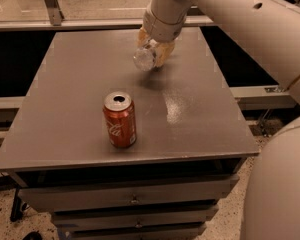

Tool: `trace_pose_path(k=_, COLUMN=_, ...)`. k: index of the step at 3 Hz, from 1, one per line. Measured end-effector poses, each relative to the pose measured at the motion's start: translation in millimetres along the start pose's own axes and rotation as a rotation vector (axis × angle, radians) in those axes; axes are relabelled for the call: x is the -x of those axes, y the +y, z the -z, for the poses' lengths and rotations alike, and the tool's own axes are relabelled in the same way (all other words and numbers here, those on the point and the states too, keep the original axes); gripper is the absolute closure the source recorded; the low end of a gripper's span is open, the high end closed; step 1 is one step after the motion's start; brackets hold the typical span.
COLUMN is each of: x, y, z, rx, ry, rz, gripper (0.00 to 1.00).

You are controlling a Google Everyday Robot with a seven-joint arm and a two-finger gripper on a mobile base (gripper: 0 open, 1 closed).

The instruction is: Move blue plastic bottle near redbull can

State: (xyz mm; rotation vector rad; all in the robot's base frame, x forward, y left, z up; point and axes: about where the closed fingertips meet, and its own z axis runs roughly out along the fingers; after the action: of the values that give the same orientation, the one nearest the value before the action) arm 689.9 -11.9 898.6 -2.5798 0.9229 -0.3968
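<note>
My gripper (153, 51) hangs over the far middle of the grey table (70, 84), at the end of the white arm that comes in from the upper right. It is opening around the blue plastic bottle (144, 58), a small clear-whitish bottle tilted just above the tabletop, its end turned toward the camera. A dark shadow lies on the table right under it. The redbull can is not in view.
A wider red cola can (120, 120) stands upright near the table's front, left of centre, well apart from the gripper. The table sits on a drawer cabinet (135, 200). The robot's white body (280, 184) fills the lower right.
</note>
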Motion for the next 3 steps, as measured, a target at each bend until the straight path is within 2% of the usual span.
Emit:
trace_pose_path(k=1, x=2.7, y=-2.1, z=1.3, rx=-0.006, ry=-0.009, rz=0.014, gripper=0.13)
trace_pose_path(k=2, x=6.8, y=-2.5, z=1.0, rx=-0.01, ry=-0.018, rz=0.024, gripper=0.0)
trace_pose_path(k=3, x=11.3, y=-1.2, z=6.7, rx=-0.019, ry=-0.02, rz=0.028, gripper=0.0)
